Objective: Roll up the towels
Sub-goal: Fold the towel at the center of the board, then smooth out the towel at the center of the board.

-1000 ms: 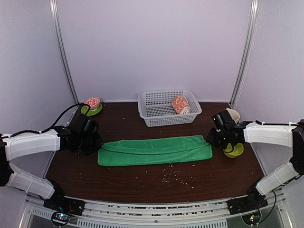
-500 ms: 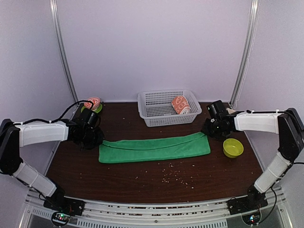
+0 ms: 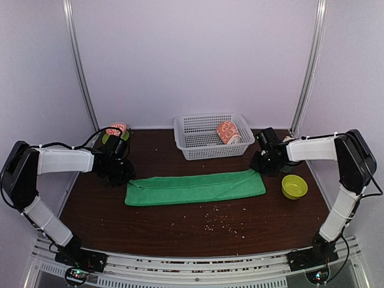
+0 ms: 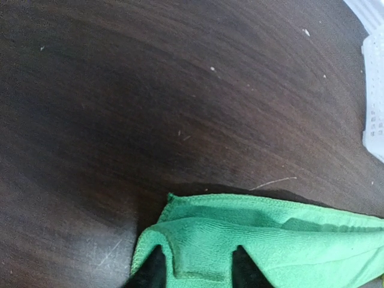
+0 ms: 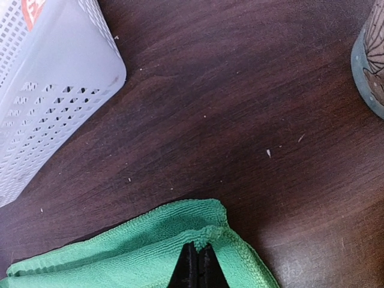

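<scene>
**A:** Where is the green towel [image 3: 195, 187]?

**B:** It lies on the table [image 3: 180, 235], folded into a long, narrow strip. The strip runs left to right across the middle, just in front of the white basket [image 3: 207, 151].

**A:** And the second towel?

**B:** The peach-orange towel [image 3: 227, 131] sits rolled up inside the basket, at its right end.

**A:** How do the arms stand?

**B:** Each reaches in from its side to one end of the strip. The left gripper [image 3: 118, 173] is at the far left corner. In its wrist view the two fingers [image 4: 153, 271] stand a little apart, with the green cloth lying loose beneath them. The right gripper [image 3: 263, 165] is at the far right corner. Its fingers [image 5: 191, 269] are almost together, pinching the thin hemmed edge.

**A:** What else is on the table?

**B:** A yellow-green bowl [image 3: 294, 186] stands just beyond the strip's right end. A green dish [image 3: 113, 141] holding a small orange-and-white object sits at the back left corner. A patterned cup [image 5: 373, 57] stands near the right gripper. Pale crumbs [image 3: 225, 221] lie scattered in front of the green towel.
</scene>
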Available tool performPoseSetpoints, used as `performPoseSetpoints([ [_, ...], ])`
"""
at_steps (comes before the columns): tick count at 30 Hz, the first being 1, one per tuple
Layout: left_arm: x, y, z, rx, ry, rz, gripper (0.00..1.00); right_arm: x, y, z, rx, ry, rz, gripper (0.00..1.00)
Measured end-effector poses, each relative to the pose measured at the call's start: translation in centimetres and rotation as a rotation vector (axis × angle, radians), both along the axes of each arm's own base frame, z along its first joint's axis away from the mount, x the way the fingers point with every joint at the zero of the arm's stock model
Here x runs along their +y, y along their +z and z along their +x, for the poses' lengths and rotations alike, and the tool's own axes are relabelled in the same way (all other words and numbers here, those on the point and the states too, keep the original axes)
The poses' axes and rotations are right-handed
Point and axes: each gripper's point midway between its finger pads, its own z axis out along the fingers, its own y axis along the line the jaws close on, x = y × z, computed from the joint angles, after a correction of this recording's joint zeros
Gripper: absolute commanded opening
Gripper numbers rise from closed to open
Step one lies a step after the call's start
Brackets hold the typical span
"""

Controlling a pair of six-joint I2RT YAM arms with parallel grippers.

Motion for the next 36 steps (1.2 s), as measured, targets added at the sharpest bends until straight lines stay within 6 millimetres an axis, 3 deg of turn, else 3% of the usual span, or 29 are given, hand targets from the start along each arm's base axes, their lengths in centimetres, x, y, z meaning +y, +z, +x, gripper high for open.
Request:
performPoseSetpoints([
  [3, 0.0, 0.1, 0.3, -0.004, -0.015, -0.008, 0.71, 0.3, 0.2, 0.6, -0.004, 0.0, 0.014, 0.34],
  [7, 0.1, 0.7, 1.1, -0.018, -0.018, -0.023, 0.9, 0.9, 1.0, 1.4, -0.027, 0.011, 0.04, 0.65],
  [9, 0.1, 1.2, 1.4, -0.032, -0.02, -0.026, 0.96, 1.0, 1.3, 1.6, -0.038, 0.024, 0.04, 0.71],
  [12, 0.1, 2.4, 1.5, -0.06, -0.032, -0.027, 0.98, 1.0, 1.7, 1.6, -0.048, 0.039, 0.031, 0.73],
  [16, 0.2, 4.6, 1.0, -0.106, -0.063, -0.021, 0.97, 1.2, 3.4, 1.2, -0.076, 0.085, 0.011, 0.65],
  [19, -0.2, 6.1, 0.0, -0.135, -0.106, 0.014, 0.89, 2.4, 5.1, 0.6, -0.117, 0.16, -0.003, 0.55],
  [24, -4.1, 6.6, -2.8, -0.137, -0.248, 0.055, 0.58, 7.9, 5.4, -2.2, -0.128, 0.354, -0.022, 0.41],
  [29, -7.3, 5.0, -5.1, -0.107, -0.351, 0.034, 0.33, 13.2, 4.6, -4.1, -0.104, 0.493, -0.031, 0.3],
  [32, -8.4, 3.2, -5.0, -0.074, -0.378, 0.021, 0.21, 15.8, 4.2, -3.7, -0.106, 0.532, -0.03, 0.25],
  [36, -10.0, 0.4, -4.7, -0.026, -0.415, -0.01, 0.07, 17.7, 2.9, -4.1, -0.083, 0.559, -0.044, 0.2],
])
